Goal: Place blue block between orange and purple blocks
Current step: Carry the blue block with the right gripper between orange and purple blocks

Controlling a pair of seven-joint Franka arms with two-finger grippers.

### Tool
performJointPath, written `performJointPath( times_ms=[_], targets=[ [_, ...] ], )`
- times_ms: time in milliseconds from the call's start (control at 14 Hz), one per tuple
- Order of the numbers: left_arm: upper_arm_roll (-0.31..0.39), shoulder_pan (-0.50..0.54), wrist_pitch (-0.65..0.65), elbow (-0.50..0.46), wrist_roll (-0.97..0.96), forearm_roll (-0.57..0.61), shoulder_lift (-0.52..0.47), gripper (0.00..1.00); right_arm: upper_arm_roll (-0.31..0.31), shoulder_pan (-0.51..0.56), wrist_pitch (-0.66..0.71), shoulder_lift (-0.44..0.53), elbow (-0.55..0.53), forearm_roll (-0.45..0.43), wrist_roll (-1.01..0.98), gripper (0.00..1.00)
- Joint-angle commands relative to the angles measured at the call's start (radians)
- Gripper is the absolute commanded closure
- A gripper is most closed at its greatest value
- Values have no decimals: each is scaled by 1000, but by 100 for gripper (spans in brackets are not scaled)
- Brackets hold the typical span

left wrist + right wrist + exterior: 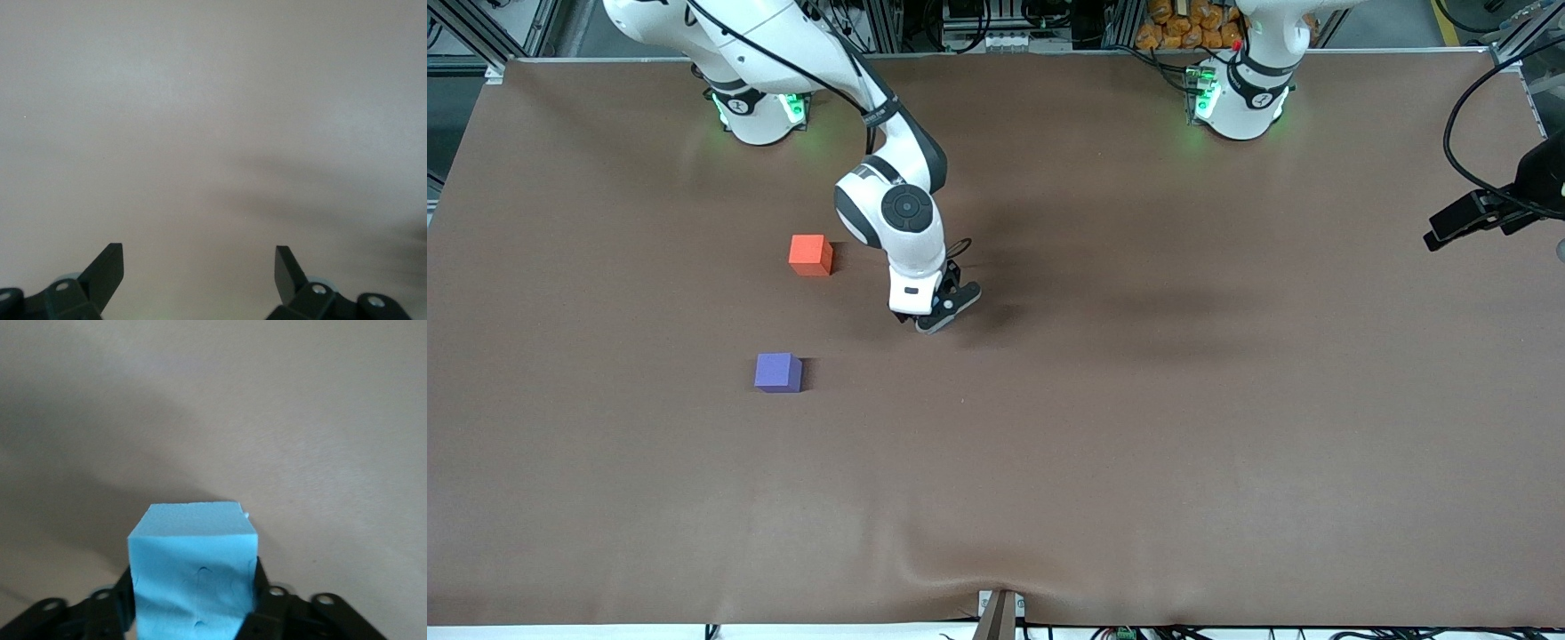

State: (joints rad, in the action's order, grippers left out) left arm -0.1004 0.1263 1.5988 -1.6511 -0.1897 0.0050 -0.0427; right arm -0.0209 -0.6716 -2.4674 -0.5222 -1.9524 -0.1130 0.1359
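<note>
A wide table [1138, 462] is covered by a brown matte sheet, wrinkled at its 6 o'clock edge, where a small bracket [998, 613] is clamped. Soft shadows are cast across the middle of the sheet. Along 12 o'clock, aluminium framing [889, 22] and dark cables [969, 18] are seen, with a pile of orange items [1187, 25] toward 1 o'clock. At 3 o'clock the black left gripper with a cable is held above the table's edge.
</note>
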Motion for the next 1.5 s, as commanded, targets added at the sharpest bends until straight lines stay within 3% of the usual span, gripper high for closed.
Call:
performJointPath(
  times_ms=[0, 71, 286, 571, 786, 1000, 1429],
  targets=[
    [-8, 10, -26, -13, -2, -8, -37, 0, -5, 43, 7, 91, -13, -10, 63, 100],
    [-8, 9, -26, -13, -2, -8, -37, 0, -10, 81, 55, 134, -13, 2, 100, 100],
    [-15, 0, -23, -9, -1, -10, -31, 0, -5, 222, 275, 293, -16, 153, 96, 100],
    [-51, -5, -48, -12, 21, -39, -32, 0, -5, 441, 366, 453, -158, 159, 93, 100],
    [-90, -4, -80, -9, 21, -39, -54, 0, -5, 512, 316, 447, -244, 162, 56, 100],
    [-102, 0, -82, -9, 30, -39, -57, 0, -7, 503, 124, 426, -357, 182, 59, 100],
    [-116, -4, -88, 2, 50, -43, -74, 0, -11, 462, 22, 314, -365, 245, 60, 100]
  ],
)
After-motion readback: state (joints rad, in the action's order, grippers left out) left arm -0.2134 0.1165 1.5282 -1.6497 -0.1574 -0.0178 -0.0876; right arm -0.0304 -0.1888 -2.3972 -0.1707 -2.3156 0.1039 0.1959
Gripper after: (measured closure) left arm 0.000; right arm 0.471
